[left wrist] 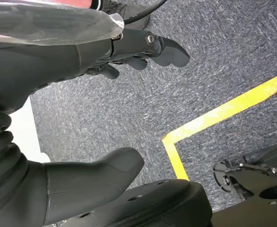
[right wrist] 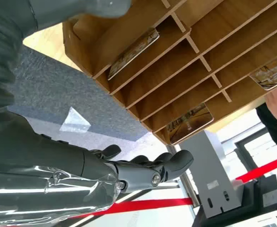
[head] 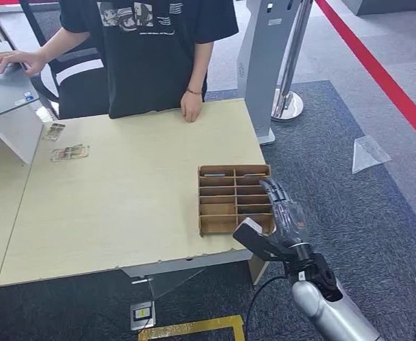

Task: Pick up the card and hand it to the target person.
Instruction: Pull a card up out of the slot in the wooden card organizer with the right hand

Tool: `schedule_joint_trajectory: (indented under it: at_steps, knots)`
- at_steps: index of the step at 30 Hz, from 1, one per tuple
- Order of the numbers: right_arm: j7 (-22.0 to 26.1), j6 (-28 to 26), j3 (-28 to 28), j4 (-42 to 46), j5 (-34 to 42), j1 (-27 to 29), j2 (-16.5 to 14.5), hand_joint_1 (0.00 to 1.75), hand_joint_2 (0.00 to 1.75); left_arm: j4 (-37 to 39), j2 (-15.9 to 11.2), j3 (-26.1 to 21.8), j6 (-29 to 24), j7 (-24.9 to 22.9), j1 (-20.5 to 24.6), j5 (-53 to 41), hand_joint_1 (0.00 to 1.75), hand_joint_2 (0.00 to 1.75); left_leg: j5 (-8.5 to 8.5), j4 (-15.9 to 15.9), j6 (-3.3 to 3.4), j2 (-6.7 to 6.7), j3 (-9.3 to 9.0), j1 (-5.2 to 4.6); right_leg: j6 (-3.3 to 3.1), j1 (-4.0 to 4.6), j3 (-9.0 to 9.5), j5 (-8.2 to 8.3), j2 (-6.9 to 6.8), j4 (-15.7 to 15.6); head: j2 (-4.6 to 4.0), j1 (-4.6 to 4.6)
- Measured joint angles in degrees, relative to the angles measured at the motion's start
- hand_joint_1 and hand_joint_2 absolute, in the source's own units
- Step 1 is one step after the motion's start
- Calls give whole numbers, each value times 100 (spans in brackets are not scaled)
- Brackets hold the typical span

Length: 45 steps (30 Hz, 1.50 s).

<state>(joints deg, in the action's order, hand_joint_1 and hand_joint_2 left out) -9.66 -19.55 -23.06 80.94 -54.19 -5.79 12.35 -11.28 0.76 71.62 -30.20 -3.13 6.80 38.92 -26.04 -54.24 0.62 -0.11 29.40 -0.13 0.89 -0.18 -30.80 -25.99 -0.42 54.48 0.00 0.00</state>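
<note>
A wooden slotted rack (head: 235, 199) stands near the table's front right corner. In the right wrist view the rack (right wrist: 172, 71) holds printed cards in its slots: one card (right wrist: 133, 52) in a slot close to the thumb, another (right wrist: 189, 124) in a far slot, a third (right wrist: 271, 73) at the picture's edge. My right hand (head: 280, 222) hovers at the rack's front right corner, fingers stretched along its side, thumb apart, holding nothing. Its fingers (right wrist: 149, 171) lie just clear of the slots. My left hand (left wrist: 94, 56) hangs over the carpet with nothing in it.
A person in a black shirt (head: 152, 57) stands behind the table, one hand (head: 191, 106) resting on its far edge, the other on a laptop (head: 2, 89). Two loose cards (head: 69, 152) lie at the table's left. Yellow tape (left wrist: 222, 113) marks the floor.
</note>
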Motion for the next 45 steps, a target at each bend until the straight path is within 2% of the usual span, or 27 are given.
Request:
schedule_joint_trajectory:
  at_steps: [15, 24, 28, 32, 37, 41, 45]
  knots:
    - [43, -56, -40, -215, 50, -89, -51, 37, 175, 0, -3, 16, -3, -31, 2, -9, 0, 175, 0, 0, 1, 1, 0, -1, 0, -1, 0, 0, 0, 0, 0, 0]
    - [90, -175, -93, -617, -53, -245, -126, 55, 175, -5, 14, 4, -26, -21, -1, 1, 0, 175, 2, 5, -2, 6, -5, 1, -1, 1, 3, 4, 7, -4, 0, 0]
    - [91, -182, -94, -641, -67, -262, -129, 77, 175, -5, 18, 6, -20, -29, 0, 1, 0, 175, 1, 3, -1, 6, -3, 1, -1, 1, 2, 3, 6, -3, 0, 0]
    - [91, -191, -81, -637, -76, -257, -122, 75, 175, -5, 22, 7, -13, -31, -1, 2, 0, 175, 1, 3, -1, 4, -3, 0, 0, 0, 2, 2, 4, -2, 0, 0]
    - [90, -193, -76, -634, -78, -253, -121, 92, 175, -6, 24, 7, -12, -28, -2, 3, 0, 175, 1, 1, 0, 2, -1, 0, 0, 0, 1, 2, 2, -1, 0, 0]
    - [90, -190, -76, -641, -78, -254, -123, 84, 175, -6, 22, 6, -11, -27, -2, 4, 0, 175, 1, 1, 0, 2, 0, 0, 0, 0, 0, 2, 2, 0, 0, 0]
    - [93, -174, -76, -687, -81, -263, -137, 87, 175, -5, 15, 4, -8, -23, -1, 8, 0, 175, 1, 2, -2, 5, -2, 1, -1, 1, 1, 2, 6, -1, 0, 0]
